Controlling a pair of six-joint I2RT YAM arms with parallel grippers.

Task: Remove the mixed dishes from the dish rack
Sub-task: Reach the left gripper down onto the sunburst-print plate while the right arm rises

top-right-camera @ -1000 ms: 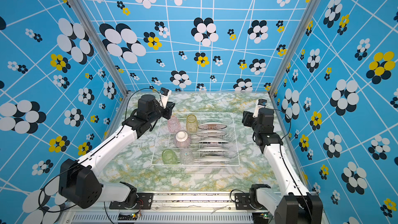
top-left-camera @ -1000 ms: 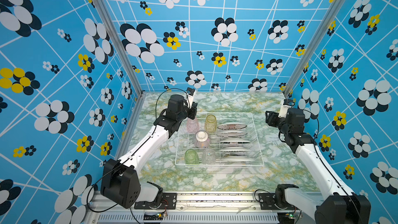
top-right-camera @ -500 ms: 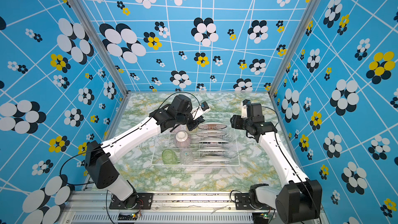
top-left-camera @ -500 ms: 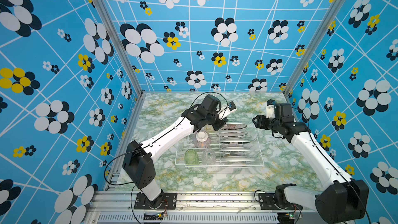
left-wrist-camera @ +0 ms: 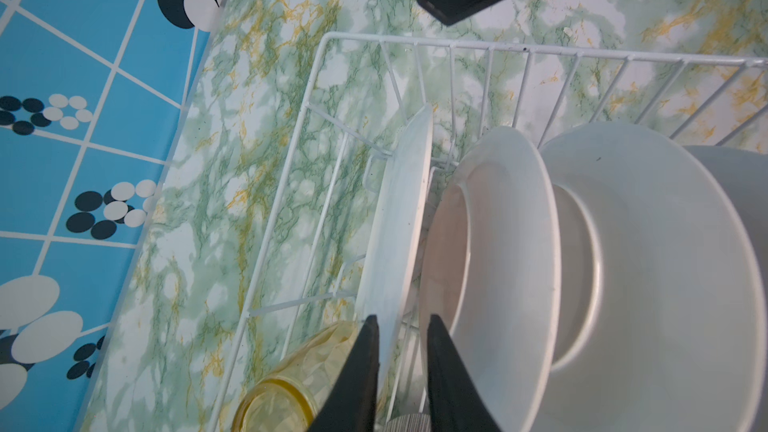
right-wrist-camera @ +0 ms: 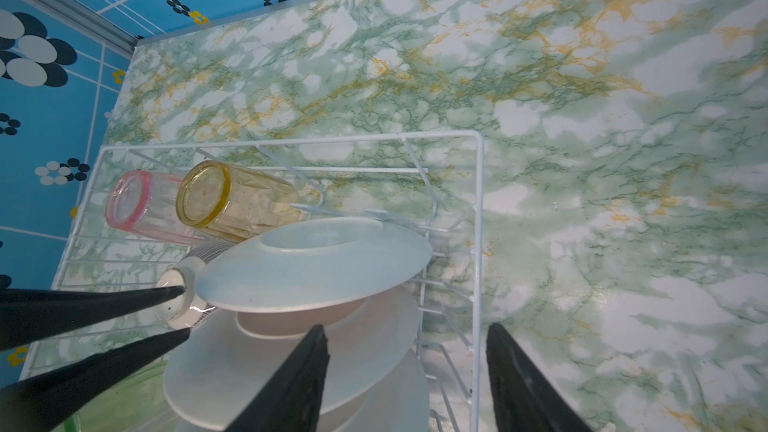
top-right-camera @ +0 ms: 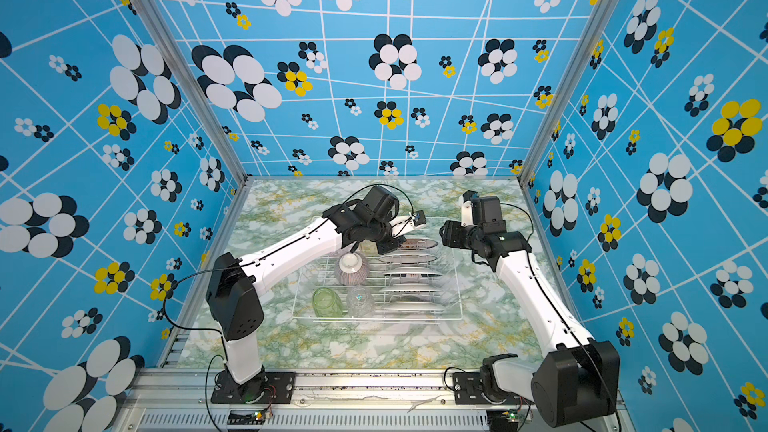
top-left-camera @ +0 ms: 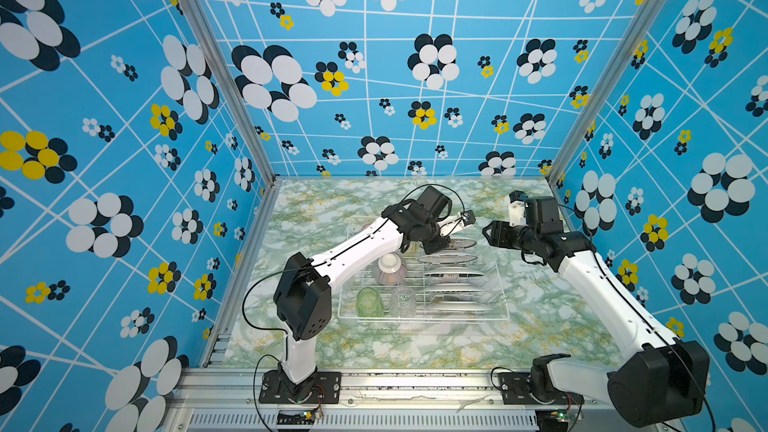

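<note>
Two fingers of the left hand stand a narrow gap apart at the rim of the farthest plate; whether they touch it I cannot tell. The right hand is wide open and empty, above the dish rack at its upper right corner in both top views. Other plates stand on edge in the rack's right half. On its left are an upturned striped bowl, a green glass and a clear glass, with a yellow glass and a pink glass farther back. The rack sits mid-frame on the green marbled surface, between blue flowered walls.
</note>
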